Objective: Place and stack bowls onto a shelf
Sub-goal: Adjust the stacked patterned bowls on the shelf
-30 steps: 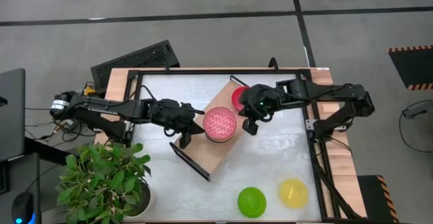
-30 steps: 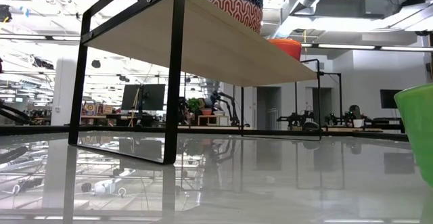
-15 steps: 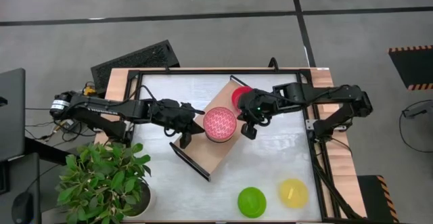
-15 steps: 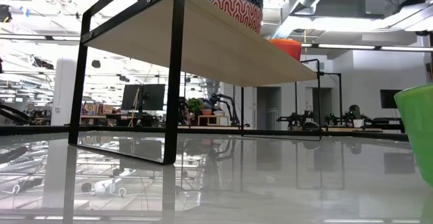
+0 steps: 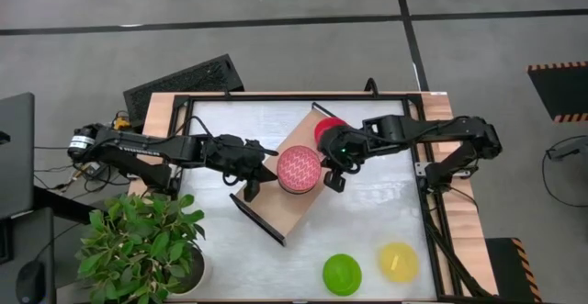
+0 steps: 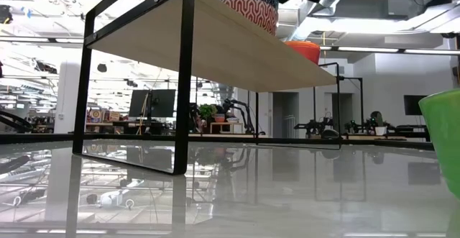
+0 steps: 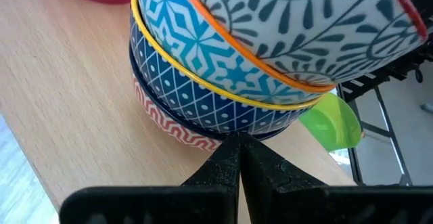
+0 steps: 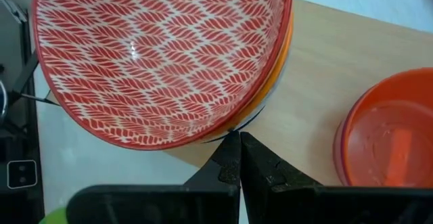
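The light-wood shelf (image 5: 276, 208) stands slantwise in the middle of the table. A stack of patterned bowls (image 5: 299, 168) sits on it, a red lattice bowl (image 8: 162, 55) on top. Farther along the board rests a plain red bowl (image 5: 322, 129), partly under my right arm. My left gripper (image 5: 265, 170) is shut at the stack's left side, its tips (image 7: 240, 146) at the lowest bowls' wall. My right gripper (image 5: 329, 183) is shut at the stack's right side, its tips (image 8: 237, 143) just under the stack's edge. My left gripper's shut fingertips stand at the lower wall of the stack (image 7: 203, 132), coming slanting down from the table's left. I cannot tell whether they touch it. My right gripper's shut fingertips stand at the stack's rim (image 8: 226, 126), coming steeply from the right. I cannot tell whether they touch it.
A green bowl (image 5: 342, 274) and a yellow bowl (image 5: 398, 262) stand on the white tabletop near its front right. A potted plant (image 5: 138, 244) is at the front left corner, and a keyboard (image 5: 184, 84) lies beyond the far left edge.
My right gripper has moved down and toward the table's left and near side, closing on the stack of bowls. It stays shut. The stack and the shelf have not moved.
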{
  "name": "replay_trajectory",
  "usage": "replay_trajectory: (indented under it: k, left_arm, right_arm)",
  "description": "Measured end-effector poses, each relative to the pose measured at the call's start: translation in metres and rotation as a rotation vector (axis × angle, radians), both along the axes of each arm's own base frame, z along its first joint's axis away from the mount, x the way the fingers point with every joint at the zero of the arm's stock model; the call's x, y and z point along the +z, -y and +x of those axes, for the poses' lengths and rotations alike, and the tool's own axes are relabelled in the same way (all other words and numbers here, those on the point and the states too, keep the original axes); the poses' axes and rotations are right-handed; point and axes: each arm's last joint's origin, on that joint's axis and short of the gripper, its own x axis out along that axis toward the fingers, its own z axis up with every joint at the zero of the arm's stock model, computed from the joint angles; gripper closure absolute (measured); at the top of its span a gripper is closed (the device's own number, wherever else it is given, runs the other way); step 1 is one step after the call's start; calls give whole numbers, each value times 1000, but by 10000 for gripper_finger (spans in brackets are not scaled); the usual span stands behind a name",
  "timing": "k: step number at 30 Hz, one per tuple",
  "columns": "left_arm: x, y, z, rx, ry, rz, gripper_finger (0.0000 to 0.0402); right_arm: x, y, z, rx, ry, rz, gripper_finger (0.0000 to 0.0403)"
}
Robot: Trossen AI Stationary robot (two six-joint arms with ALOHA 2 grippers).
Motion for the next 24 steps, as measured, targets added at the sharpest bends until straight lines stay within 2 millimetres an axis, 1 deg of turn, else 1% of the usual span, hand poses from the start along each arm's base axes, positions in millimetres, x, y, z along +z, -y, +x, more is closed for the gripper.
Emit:
replay_trajectory:
  k: [3, 6, 10, 13, 16, 19, 24]
  left_arm:
    - [0, 0, 0, 0, 3, 0, 402]
    - [1, 0, 0, 3, 8, 1, 401]
    - [1, 0, 0, 4, 10, 2, 401]
    - [1, 0, 0, 4, 9, 1, 401]
    - [1, 0, 0, 6, 9, -2, 402]
    - [1, 0, 0, 8, 9, -6, 401]
    - [1, -3, 0, 22, 8, -18, 402]
  right_arm:
    - [10, 0, -6, -9, 14, 7, 381]
    - [26, 2, -11, -26, 69, -19, 381]
    - [38, 7, -9, -21, 137, -88, 381]
    - [36, 13, -10, -25, 113, -82, 381]
    - [31, 15, -14, -56, 44, -55, 381]
    - [28, 9, -18, -69, 4, -33, 381]
    - [28, 0, -18, -23, 8, -10, 381]
